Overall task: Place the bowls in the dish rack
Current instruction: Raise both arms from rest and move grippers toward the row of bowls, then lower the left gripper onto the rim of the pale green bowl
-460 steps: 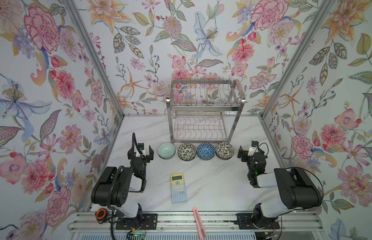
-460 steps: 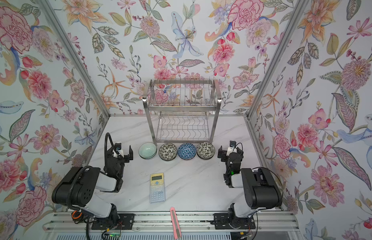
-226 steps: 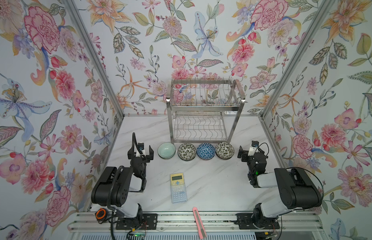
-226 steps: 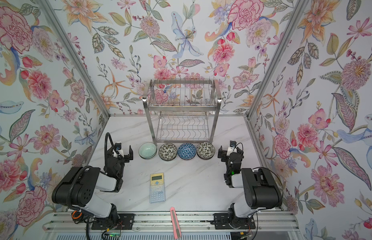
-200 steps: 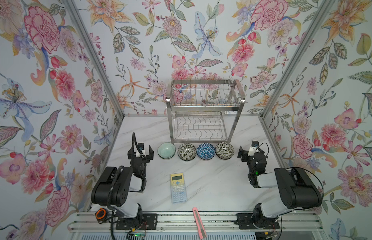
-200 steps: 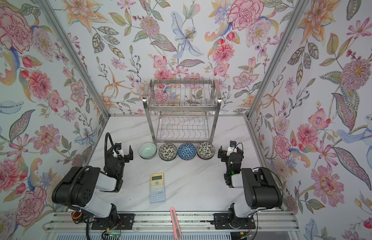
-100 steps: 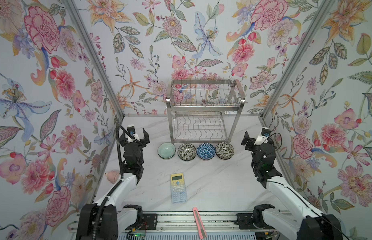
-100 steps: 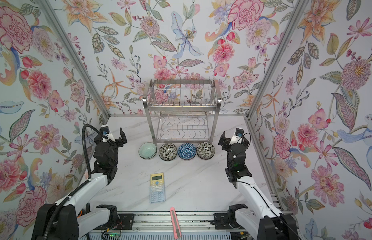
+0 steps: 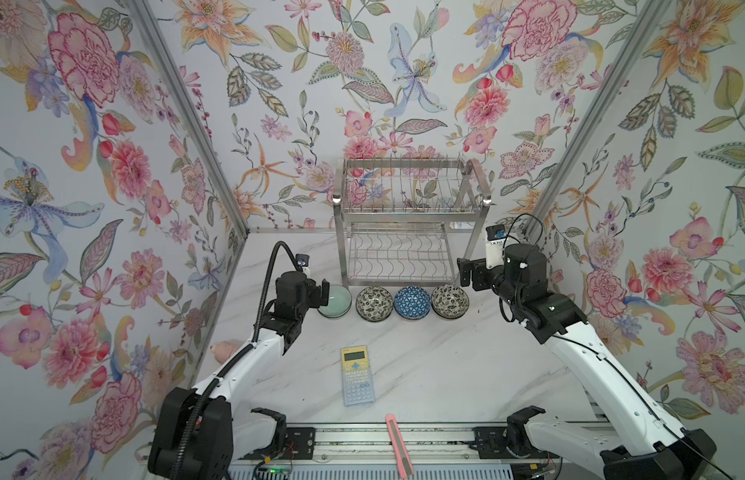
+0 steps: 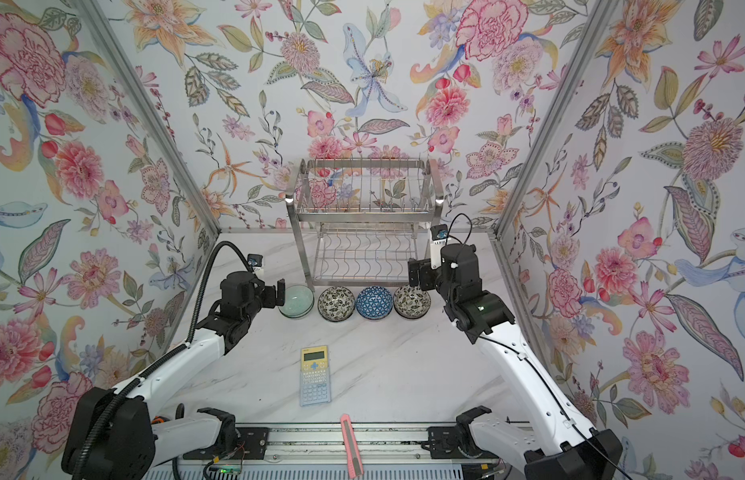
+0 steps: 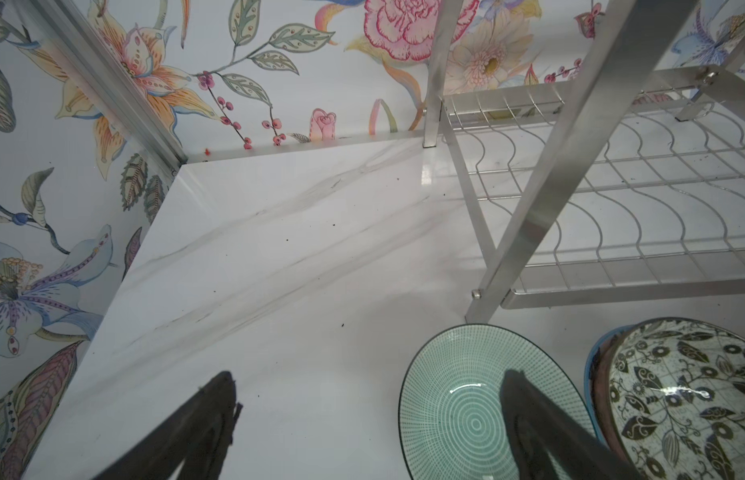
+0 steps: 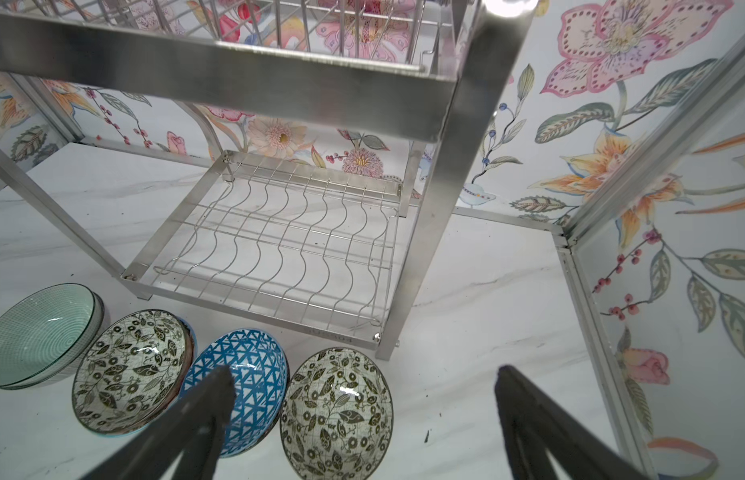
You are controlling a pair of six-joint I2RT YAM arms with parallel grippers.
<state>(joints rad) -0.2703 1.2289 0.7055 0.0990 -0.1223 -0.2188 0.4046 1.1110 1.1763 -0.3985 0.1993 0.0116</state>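
Left arm (image 9: 246, 360) and right arm (image 9: 591, 361) outstretched, left gripper (image 11: 368, 380) and right gripper (image 12: 362, 374) aloft, jaws of both wide apart.

Partly behind left fingers (image 9: 325, 293): celadon bowl (image 9: 341, 301)

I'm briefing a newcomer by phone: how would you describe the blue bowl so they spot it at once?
Find the steel dish rack at the back of the marble table. In the row right in front of it, the blue bowl is third from the left. It alone carries blue-and-white triangles; the floral bowls beside it are black-and-white.
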